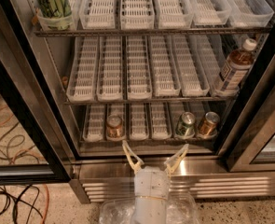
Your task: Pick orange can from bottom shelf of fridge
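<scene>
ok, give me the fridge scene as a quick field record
hand: open, empty, outside the fridge, low in front of the bottom shelf
left orange can: second lane from left
right orange can: rightmost lane, beside green can
bottle: middle shelf, right end

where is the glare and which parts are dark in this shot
Camera view: the white trays are brightest, and light glints off the right orange can and the steel base; the black door frame at left is dark. The open gripper, low centre just in front of the bottom shelf, is evenly lit.
</scene>
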